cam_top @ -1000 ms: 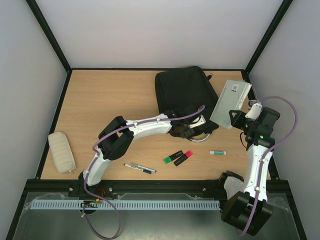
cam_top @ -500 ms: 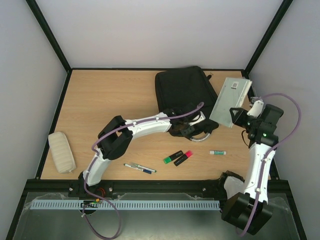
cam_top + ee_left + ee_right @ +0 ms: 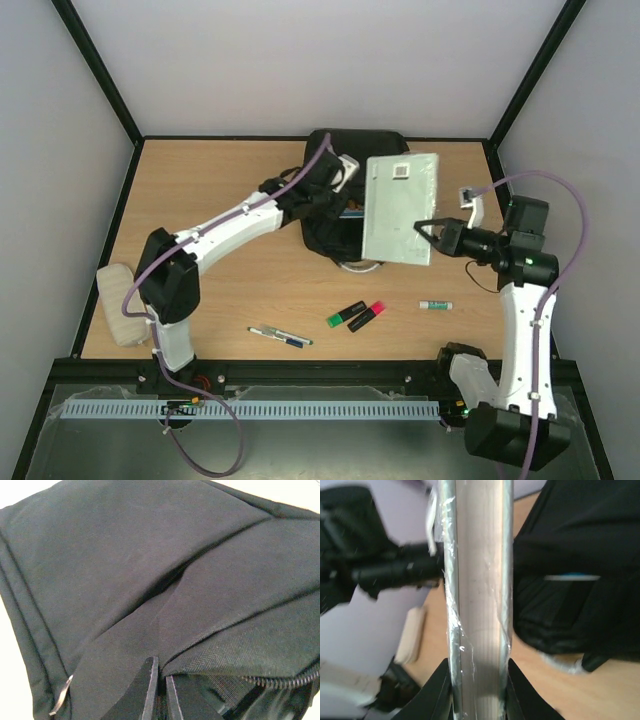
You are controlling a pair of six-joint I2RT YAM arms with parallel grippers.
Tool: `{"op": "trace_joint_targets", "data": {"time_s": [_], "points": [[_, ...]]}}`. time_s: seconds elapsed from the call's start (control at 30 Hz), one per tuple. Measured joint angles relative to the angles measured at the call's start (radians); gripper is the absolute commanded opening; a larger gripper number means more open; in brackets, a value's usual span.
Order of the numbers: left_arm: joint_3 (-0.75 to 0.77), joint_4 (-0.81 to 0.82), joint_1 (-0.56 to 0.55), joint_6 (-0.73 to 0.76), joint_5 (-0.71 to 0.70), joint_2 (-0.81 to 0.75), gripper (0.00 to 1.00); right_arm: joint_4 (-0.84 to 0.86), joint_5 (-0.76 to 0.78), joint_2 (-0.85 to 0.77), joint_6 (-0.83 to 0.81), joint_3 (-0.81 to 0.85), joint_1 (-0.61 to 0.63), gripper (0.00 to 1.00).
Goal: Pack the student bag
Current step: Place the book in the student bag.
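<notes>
The black student bag (image 3: 325, 228) lies at the back middle of the table, partly hidden behind a flat silver plastic-wrapped pack (image 3: 400, 208). My left gripper (image 3: 343, 203) is shut on the bag's fabric edge (image 3: 220, 655) and holds it up beside the open zipper (image 3: 282, 681); both of its fingers (image 3: 147, 690) show there. My right gripper (image 3: 424, 236) is shut on the pack's edge (image 3: 480, 630) and holds it upright in the air over the bag (image 3: 580, 555). The bag's grey handle (image 3: 360, 266) pokes out at its near edge.
A cream pencil case (image 3: 122, 302) lies at the left edge. A pen (image 3: 280, 337), a green highlighter (image 3: 346, 314), a red highlighter (image 3: 368, 315) and a small white-and-green stick (image 3: 435, 305) lie along the near part of the table.
My left gripper moved from the bag's near edge to its far left side, gripping the fabric. My right gripper swung the pack left from the right edge to over the bag.
</notes>
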Motion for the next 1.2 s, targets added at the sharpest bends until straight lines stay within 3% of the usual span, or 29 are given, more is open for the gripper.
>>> {"op": "trace_joint_targets", "data": {"time_s": [0.23,0.6,0.8,1.2], "points": [[-0.073,0.027,0.087,-0.077,0.09,-0.04,0.03,-0.172,-0.084,0.077,-0.104,-0.03,0.159,0.01],[-0.092,0.048,0.118,-0.145,0.172,-0.042,0.02,-0.186,-0.056,0.111,-0.093,-0.117,0.32,0.01],[-0.108,0.079,0.148,-0.188,0.241,-0.058,0.02,-0.169,-0.05,0.126,-0.056,-0.188,0.418,0.01],[-0.151,0.115,0.163,-0.24,0.274,-0.146,0.02,0.02,0.009,0.277,0.09,-0.253,0.431,0.01]]}}
